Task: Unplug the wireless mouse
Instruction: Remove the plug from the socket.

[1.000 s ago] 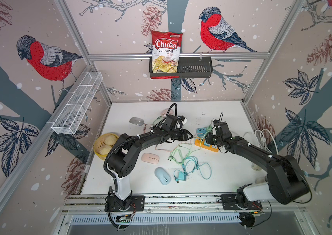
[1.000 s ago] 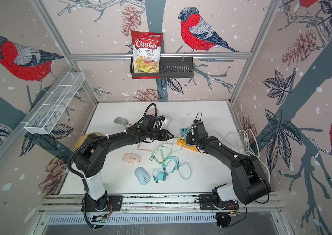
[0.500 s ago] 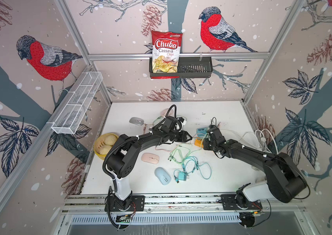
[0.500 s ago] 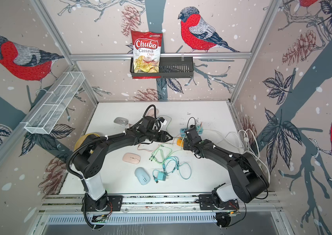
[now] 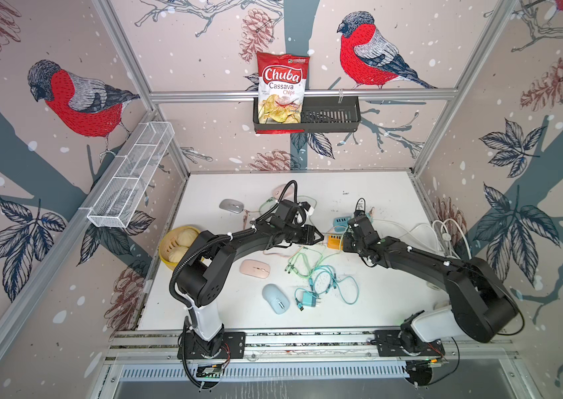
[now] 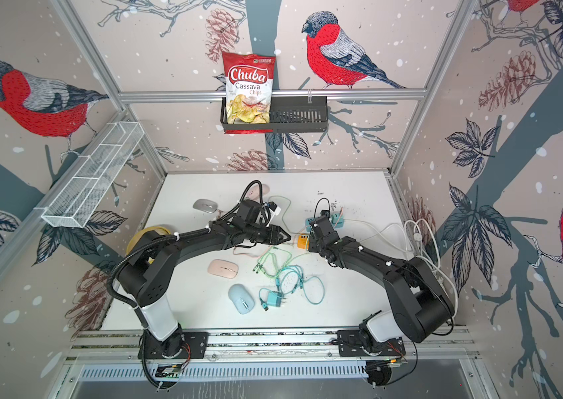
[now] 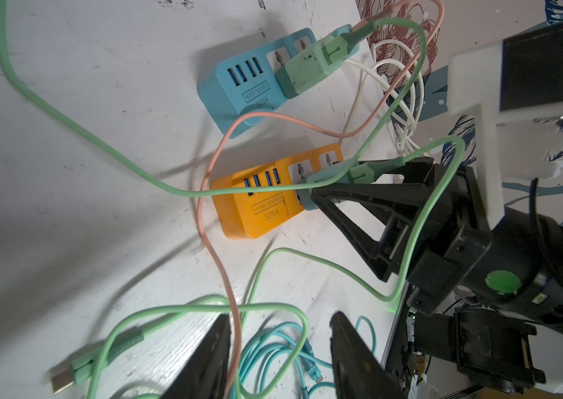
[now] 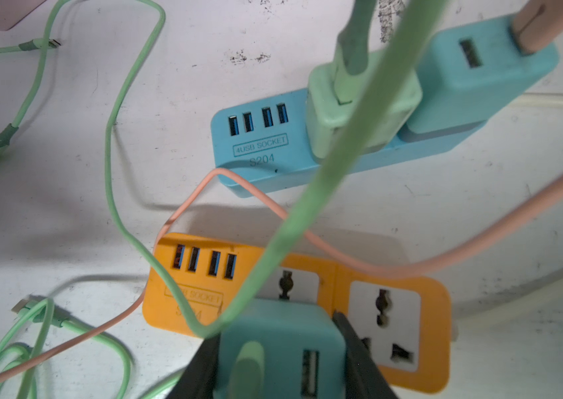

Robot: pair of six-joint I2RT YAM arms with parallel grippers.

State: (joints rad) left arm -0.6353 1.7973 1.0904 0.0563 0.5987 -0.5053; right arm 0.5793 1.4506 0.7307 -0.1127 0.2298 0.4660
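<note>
Right jaws are clamped on the teal charger (image 8: 290, 324), which is plugged into the orange power strip (image 8: 439, 328) mid-table. Left jaws hang open over the pink cable (image 7: 217, 262). The charger looks like light, hard plastic, probably snug. Grab its flat sides and pull straight, since the strip may lift.

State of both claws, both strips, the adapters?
Right claw: shut on teal adapter at the orange strip.
Left claw: open, pink cable between its fingers.
Orange strip: one socket free, no cable in USB ports.
Blue strip: green adapter, second teal adapter plugged in; USB ports empty.
Teal adapter: green cable plugged in; seating unclear.
</note>
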